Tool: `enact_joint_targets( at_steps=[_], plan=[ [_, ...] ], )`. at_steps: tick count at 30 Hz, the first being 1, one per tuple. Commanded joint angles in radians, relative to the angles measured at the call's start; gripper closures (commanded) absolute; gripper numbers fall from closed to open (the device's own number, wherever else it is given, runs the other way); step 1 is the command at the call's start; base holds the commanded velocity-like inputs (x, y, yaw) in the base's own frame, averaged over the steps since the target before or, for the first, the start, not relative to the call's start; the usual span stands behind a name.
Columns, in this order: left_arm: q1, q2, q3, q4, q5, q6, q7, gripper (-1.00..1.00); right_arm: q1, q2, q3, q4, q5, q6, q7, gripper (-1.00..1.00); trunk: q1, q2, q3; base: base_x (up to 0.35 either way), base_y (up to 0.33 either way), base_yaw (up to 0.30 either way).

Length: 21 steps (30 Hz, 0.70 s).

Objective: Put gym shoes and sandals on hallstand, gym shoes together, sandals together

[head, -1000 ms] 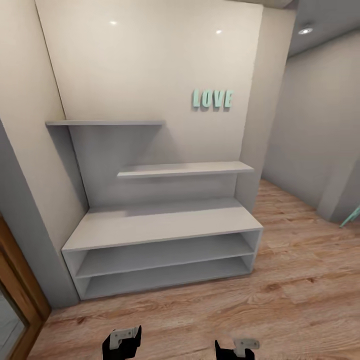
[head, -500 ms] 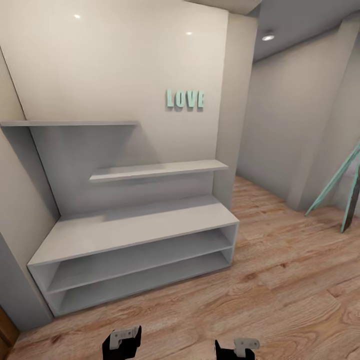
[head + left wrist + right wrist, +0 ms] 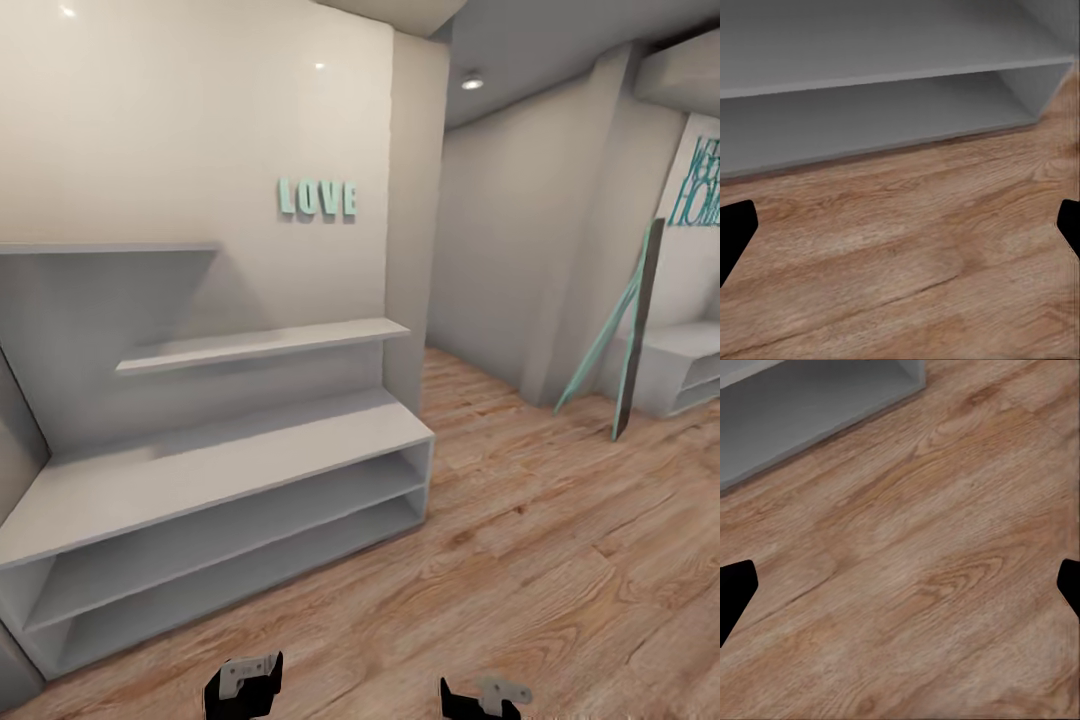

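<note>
Empty pale-grey hallstand [image 3: 215, 465] at left, bare wood corridor floor [image 3: 520, 560] to the right, left gripper [image 3: 900, 225] and right gripper [image 3: 900, 592] both spread and empty near the floor; no shoes visible, so searching may swing the grippers into the rack's right corner.

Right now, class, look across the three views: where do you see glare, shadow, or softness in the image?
Head view: two small ceiling-light glints on the glossy wall, a recessed lamp glowing in the corridor, and soft shadow under the floating shelves of the hallstand. Left wrist view: the rack's lower shelf looks soft and blurred. Right wrist view: the floor is evenly lit, with no glare.
</note>
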State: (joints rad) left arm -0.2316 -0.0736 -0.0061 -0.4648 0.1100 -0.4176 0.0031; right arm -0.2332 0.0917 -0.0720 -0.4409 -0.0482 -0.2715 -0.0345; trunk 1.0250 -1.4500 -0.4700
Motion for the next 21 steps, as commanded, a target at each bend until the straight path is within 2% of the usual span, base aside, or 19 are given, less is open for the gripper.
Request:
enact_joint_targets(
  at_steps=[1,9,21],
  plan=[
    [0.0,0.0,0.0,0.0,0.0,0.0,0.0,-1.0,0.0,0.0,0.0,0.0,0.0,0.0,0.0,-1.0,0.0,0.0,0.0,0.0,0.0,-0.29],
    [0.0,0.0,0.0,0.0,0.0,0.0,0.0,-1.0,0.0,-0.001,-0.029,0.0,-0.003,0.0,0.001,-1.0,0.0,0.0,0.0,0.0,0.0,-0.29],
    [0.0,0.0,0.0,0.0,0.0,0.0,0.0,-1.0,0.0,-0.001,-0.037,0.001,-0.004,-0.001,0.001,-1.0,0.0,0.0,0.0,0.0,0.0,-0.29]
  ],
)
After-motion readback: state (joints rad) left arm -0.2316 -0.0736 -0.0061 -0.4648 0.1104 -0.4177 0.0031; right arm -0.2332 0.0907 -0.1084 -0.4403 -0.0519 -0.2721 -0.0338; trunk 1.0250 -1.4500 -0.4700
